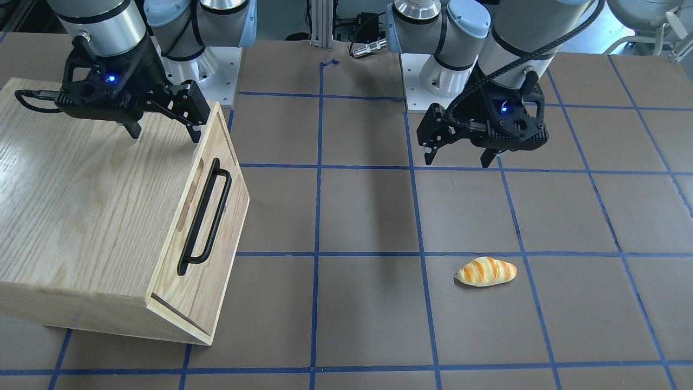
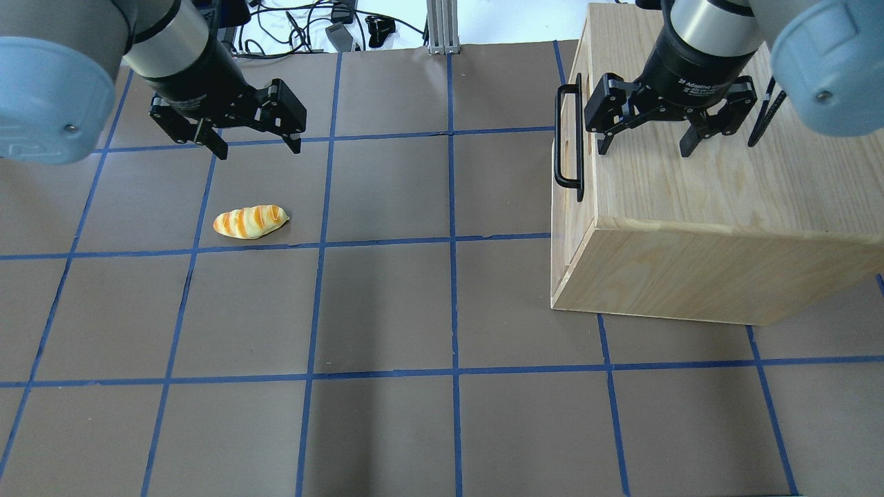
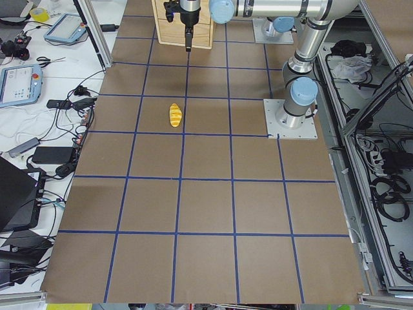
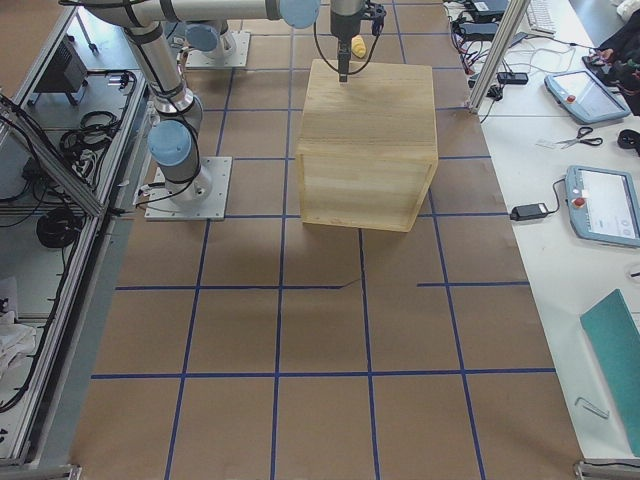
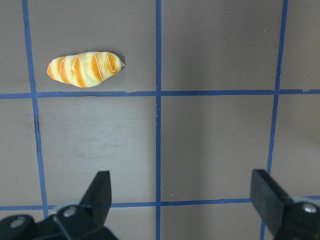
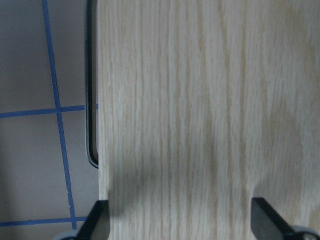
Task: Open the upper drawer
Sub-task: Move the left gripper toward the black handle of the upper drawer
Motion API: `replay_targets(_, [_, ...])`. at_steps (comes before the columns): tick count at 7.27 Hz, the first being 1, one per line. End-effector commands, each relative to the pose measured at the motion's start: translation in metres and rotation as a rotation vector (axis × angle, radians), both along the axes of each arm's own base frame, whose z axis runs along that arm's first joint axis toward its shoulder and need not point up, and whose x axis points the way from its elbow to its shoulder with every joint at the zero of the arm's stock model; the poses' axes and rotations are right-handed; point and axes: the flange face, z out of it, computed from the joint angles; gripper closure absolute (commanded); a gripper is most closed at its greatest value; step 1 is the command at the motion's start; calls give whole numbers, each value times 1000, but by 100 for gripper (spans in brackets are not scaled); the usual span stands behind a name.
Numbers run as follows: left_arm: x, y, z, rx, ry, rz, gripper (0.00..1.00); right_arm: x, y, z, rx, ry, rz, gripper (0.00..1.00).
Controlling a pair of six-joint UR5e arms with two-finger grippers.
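On the blue-taped brown tbl [image 2: 387,310], the upper drawer [image 1: 227,227] is seen closed in the cabinet [image 2: 725,200] at robot's R, judged rigid, lightish, best gripped at its black bar handle [image 2: 568,134]; L gripper [image 2: 258,149] & R gripper [image 2: 646,148] are held spread, empty.

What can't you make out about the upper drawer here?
Overhead: the front of the upper drawer is nearly edge-on; mainly its handle shows.
Exterior right: the cabinet shows its back, hiding the drawer.
Right wrist: cabinet top fills most of the frame; only a sliver of handle.
Exterior left: drawer front tiny, cut by top edge.
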Motion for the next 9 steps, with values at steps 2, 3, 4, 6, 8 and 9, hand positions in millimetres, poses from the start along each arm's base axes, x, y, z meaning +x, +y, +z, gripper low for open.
replay_targets(2, [-58,-21,-20,-27,52,41,0,0,0,0,0,1,0,0])
replay_targets(3, [-82,-25,-27,-18,85,58,0,0,0,0,0,-1,0,0])
replay_targets(4, [-103,-33,-31,-41,151,73,0,0,0,0,0,-1,0,0])
replay_targets(6, [-139,-32,-37,-48,167,48,0,0,0,0,0,1,0,0])
replay_targets(8, [-165,-44,-40,-8,260,80,0,0,0,0,0,-1,0,0])
replay_targets(9, [-180,-44,-44,8,267,93,0,0,0,0,0,-1,0,0])
